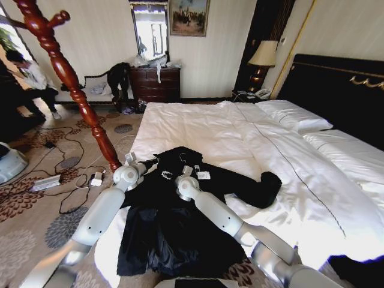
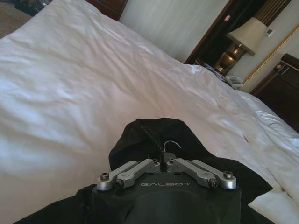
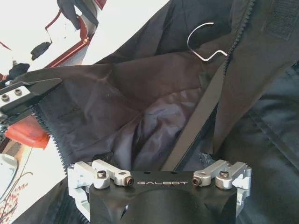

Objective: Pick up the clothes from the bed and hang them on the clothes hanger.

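The black coat lies spread flat on the white bed, at the bed's near edge towards its left corner, with its hem hanging slightly over that edge and one sleeve reaching out to the right across the duvet. Its collar end points towards the middle of the bed, and a small white tag rests by the collar.

Both arms reach out over the coat. The left pincer sits at the collar's left side; in the left wrist view its fingers are drawn together on the dark fabric of the collar. The right pincer hovers just beside it over the open collar, and in the right wrist view its jaws stand apart above the shiny lining with nothing between them.

The reddish-brown clothes hanger stands on the carpet just off the bed's left edge.
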`<state>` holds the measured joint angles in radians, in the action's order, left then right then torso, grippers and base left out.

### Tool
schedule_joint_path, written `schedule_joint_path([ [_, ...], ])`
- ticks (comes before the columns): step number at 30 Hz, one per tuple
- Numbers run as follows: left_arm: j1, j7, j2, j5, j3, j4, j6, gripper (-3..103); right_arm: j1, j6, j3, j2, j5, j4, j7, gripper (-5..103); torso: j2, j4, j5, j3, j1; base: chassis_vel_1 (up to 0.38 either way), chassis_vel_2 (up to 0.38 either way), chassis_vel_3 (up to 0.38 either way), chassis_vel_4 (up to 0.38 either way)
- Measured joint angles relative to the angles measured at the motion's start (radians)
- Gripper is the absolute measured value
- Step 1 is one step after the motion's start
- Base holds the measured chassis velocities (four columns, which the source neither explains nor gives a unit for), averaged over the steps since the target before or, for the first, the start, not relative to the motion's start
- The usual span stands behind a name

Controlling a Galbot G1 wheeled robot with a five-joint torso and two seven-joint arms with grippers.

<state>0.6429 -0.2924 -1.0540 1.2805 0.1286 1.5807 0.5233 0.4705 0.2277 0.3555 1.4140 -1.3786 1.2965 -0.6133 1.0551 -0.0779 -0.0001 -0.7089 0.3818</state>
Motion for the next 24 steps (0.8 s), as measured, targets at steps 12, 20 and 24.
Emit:
schedule_joint_path([
  [12, 0.005, 0.082, -0.034, 0.01, -0.011, -0.003, -0.078, 0, -0.041, -0.064, 0.001, 0.056, 0.02, -0.094, 0.052, 100, 0.0, -0.0001, 0.0, 0.0, 0.0, 0.0, 0.0, 0.0, 0.0],
  [20, 0.006, 0.095, -0.037, 0.014, -0.018, 0.002, -0.096, 0, -0.051, -0.123, 0.004, 0.083, 0.024, -0.105, 0.108, 100, 0.0, 0.0001, 0.0001, 0.0, 0.0, 0.0, 0.0, 0.0, 0.0],
  [24, 0.008, 0.096, -0.039, 0.002, -0.018, -0.007, -0.102, 0, -0.036, -0.129, 0.007, 0.069, 0.038, -0.082, 0.11, 100, 0.0, 0.0004, 0.0001, 0.0, 0.0, 0.0, 0.0, 0.0, 0.0],
])
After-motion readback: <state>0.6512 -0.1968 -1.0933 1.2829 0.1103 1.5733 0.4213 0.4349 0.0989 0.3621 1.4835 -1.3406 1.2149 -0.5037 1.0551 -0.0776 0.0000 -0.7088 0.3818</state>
